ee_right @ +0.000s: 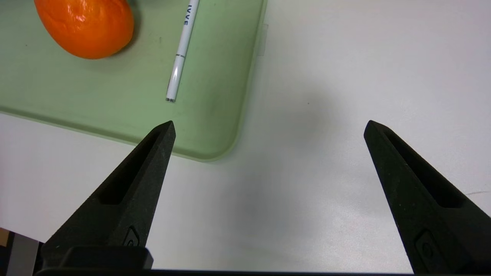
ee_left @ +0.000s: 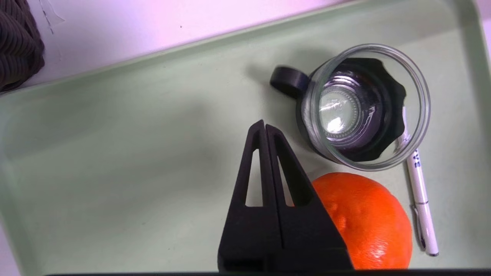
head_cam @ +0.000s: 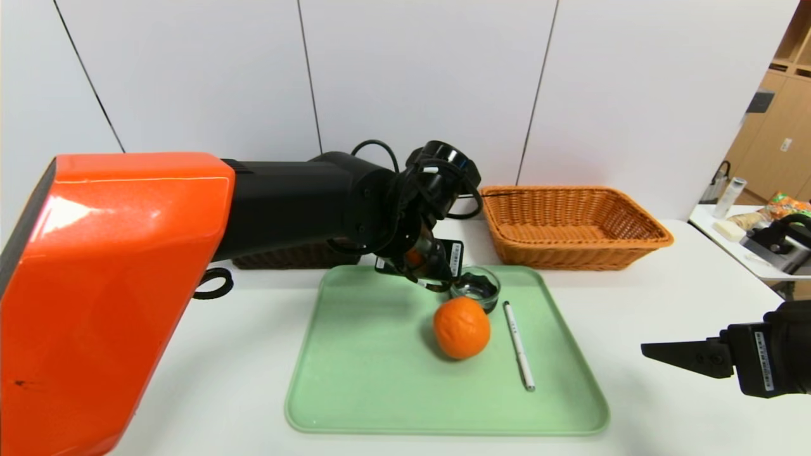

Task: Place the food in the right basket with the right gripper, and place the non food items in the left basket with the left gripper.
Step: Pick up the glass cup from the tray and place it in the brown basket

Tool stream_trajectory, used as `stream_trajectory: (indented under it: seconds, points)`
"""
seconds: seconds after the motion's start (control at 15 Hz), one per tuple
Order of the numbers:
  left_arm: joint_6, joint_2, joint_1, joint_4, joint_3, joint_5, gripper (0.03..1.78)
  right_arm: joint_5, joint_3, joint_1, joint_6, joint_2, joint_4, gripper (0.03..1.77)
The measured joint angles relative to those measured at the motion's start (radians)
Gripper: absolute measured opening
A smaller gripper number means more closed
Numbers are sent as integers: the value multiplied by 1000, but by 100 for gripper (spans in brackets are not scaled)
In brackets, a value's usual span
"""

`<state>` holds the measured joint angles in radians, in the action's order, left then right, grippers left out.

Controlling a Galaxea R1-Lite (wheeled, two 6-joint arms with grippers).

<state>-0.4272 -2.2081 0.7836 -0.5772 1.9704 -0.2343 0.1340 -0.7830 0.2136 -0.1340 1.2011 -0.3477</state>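
Observation:
The round orange fruit lies mid-tray on the pale green tray. Just behind it stands a clear glass cup with a black handle. A thin white pen lies to the fruit's right. My left gripper hangs shut and empty over the tray, its tip beside the cup's handle. My right gripper stands open and empty above the table, right of the tray. The orange-tan right basket sits behind the tray. The dark brown left basket is mostly hidden behind my left arm.
A side table at the far right carries a bottle and packaged snacks. A white wall stands close behind the baskets. My left arm's orange housing fills the left of the head view.

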Motion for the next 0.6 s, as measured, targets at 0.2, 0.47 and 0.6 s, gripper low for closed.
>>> stream_trajectory:
  seconds: [0.2,0.47,0.6]
  points:
    - [8,8,0,-11,-1,0,4,0,0,0,-1,-1,-1,170]
    - [25,13,0,-9,-1,-1,54,-1,0,-1,-3,-3,-1,170]
    - [25,15,0,-7,-1,-2,81,0,0,-1,-2,-4,0,170]
